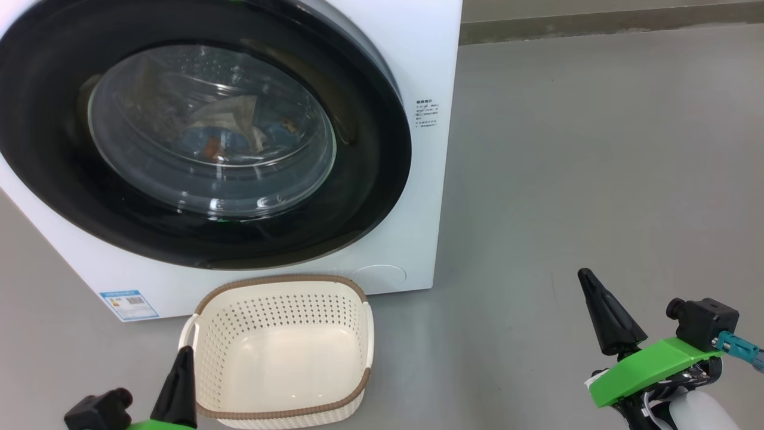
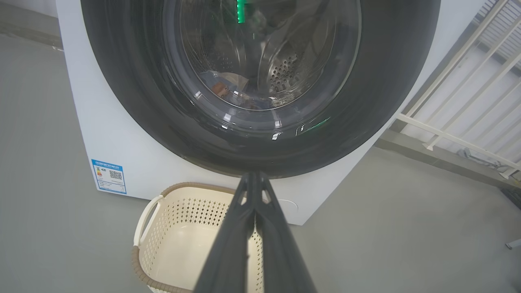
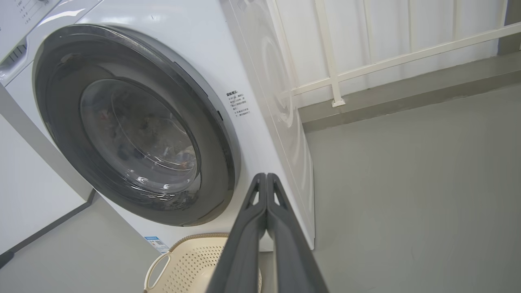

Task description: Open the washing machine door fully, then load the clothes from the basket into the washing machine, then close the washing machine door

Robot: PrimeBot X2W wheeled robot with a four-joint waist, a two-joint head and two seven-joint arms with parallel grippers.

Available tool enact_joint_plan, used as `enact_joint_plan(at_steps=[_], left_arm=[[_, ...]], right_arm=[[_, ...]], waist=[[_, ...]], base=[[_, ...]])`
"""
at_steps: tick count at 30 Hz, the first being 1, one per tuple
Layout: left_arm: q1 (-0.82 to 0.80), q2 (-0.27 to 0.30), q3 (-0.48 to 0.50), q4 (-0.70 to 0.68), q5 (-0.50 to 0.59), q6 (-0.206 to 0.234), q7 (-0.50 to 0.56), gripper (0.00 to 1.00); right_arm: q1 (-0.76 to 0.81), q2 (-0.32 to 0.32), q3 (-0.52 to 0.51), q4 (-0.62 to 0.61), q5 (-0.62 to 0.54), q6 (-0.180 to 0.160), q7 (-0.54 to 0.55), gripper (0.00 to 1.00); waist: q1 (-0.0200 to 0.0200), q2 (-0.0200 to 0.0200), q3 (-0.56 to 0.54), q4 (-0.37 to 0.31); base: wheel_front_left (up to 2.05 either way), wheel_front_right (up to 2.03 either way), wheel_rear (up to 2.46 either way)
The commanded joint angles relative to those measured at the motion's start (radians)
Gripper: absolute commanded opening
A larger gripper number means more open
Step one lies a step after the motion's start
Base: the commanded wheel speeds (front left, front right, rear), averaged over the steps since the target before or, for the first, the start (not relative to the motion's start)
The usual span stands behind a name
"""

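Smooth grey floor meets a white railing.

The right gripper is made of black pointed fingers, a green plate and a teal plug.

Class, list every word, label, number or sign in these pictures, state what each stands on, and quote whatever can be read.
Blue label sticker, lower left front of the washing machine: QR-style square and print, too small to read.
Grey printed block, front panel right of the washing machine door: blurred, unreadable.
Small print, machine's top panel, right wrist view: unreadable.
Nothing can be quoted.
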Motion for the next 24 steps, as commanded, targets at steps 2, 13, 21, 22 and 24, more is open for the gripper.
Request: enact_joint_plan(at_steps=[2,13,21,22,24], left_arm=[[-0.034,0.009,0.018,-0.021,-0.032,0.000,0.005,0.00],[-0.039,0.006,0.033,-0.022,-0.143,0.000,0.037,0.00],[-0.043,0.004,0.045,-0.022,-0.224,-0.001,0.061,0.00],[-0.044,0.004,0.046,-0.022,-0.234,-0.001,0.064,0.00],[-0.045,0.003,0.049,-0.022,-0.254,-0.001,0.070,0.00]], right_arm=[[-0.017,-0.003,-0.013,-0.028,0.031,0.000,0.008,0.00],[-0.008,0.016,-0.040,-0.030,0.130,0.000,0.039,0.00],[-0.002,0.031,-0.061,-0.032,0.202,0.000,0.063,0.00],[-0.001,0.032,-0.063,-0.032,0.211,0.000,0.065,0.00],[0.001,0.036,-0.068,-0.032,0.229,0.000,0.071,0.00]], waist=[[-0.0002,-0.0001,0.000,0.001],[-0.0002,-0.0001,0.000,0.004],[-0.0002,-0.0001,0.000,0.007],[-0.0002,-0.0001,0.000,0.007],[-0.0002,-0.0001,0.000,0.007]], base=[[0.00,0.00,0.00],[0.00,0.00,0.00],[0.00,0.00,0.00],[0.00,0.00,0.00],[0.00,0.00,0.00]])
